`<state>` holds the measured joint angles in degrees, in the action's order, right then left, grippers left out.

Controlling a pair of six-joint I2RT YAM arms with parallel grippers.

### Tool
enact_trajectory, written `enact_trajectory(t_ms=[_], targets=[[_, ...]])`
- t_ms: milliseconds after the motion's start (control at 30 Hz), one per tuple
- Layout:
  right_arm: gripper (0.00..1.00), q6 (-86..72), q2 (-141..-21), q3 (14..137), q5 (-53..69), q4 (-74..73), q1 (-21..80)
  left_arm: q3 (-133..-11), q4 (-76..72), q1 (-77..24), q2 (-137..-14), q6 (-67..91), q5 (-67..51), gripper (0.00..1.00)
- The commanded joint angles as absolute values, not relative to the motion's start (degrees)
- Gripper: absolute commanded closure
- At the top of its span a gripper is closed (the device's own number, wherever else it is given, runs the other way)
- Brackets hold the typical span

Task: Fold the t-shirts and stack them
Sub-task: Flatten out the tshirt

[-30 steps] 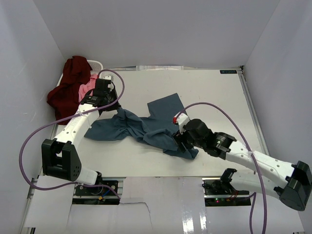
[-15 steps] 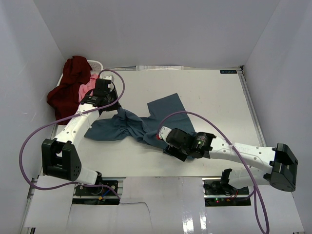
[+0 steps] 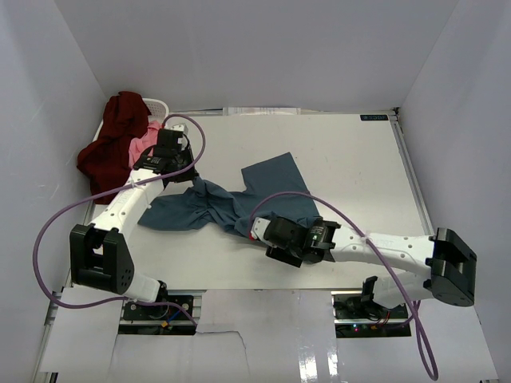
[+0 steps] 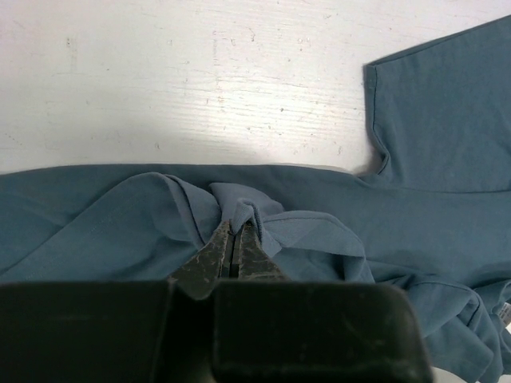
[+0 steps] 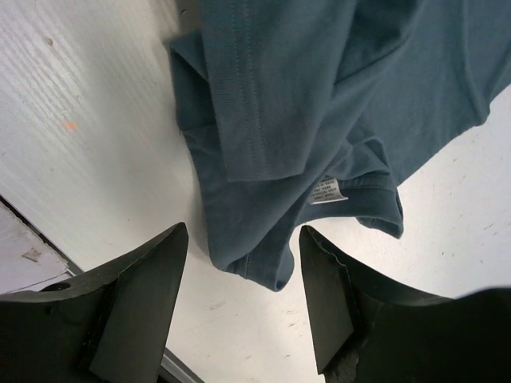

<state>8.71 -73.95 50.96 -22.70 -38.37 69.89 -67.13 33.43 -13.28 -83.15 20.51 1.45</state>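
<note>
Robotics lab cell: plain white walls, white table.

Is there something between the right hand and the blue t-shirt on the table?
Nothing visible. The open right hand faces the bunched edge of the teal-blue t-shirt directly; only the white table shows beside it.

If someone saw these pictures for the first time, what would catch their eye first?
A crumpled dusty teal-blue cloth t-shirt sprawls across the middle of the white table, the left fingers pinched shut on a bunched fold while the right fingers hang open over its near edge. At the far left corner, a dark maroon t-shirt and a pink t-shirt are heaped on a white plastic basket.
</note>
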Motion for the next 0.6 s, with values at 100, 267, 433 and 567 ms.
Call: enact_trajectory(t_ms=[100,267,433,567], targets=[[0.37,12.65,-77.25,51.07,-23.73,-35.34,71.72,-67.94,33.66,-13.18,-82.97,19.95,1.58,1.0],[0.38,13.62,-78.66,50.8,-23.64,-33.31,71.72,-67.94,33.66,-13.18,-83.15,19.78,1.49,1.0],[0.39,15.03,-80.77,50.8,-25.83,-31.12,71.72,-67.85,33.66,-13.1,-83.14,19.69,1.58,1.0],[0.4,16.08,-82.61,51.24,-26.72,-30.15,71.72,-67.76,33.66,-13.1,-83.23,19.69,1.58,1.0]])
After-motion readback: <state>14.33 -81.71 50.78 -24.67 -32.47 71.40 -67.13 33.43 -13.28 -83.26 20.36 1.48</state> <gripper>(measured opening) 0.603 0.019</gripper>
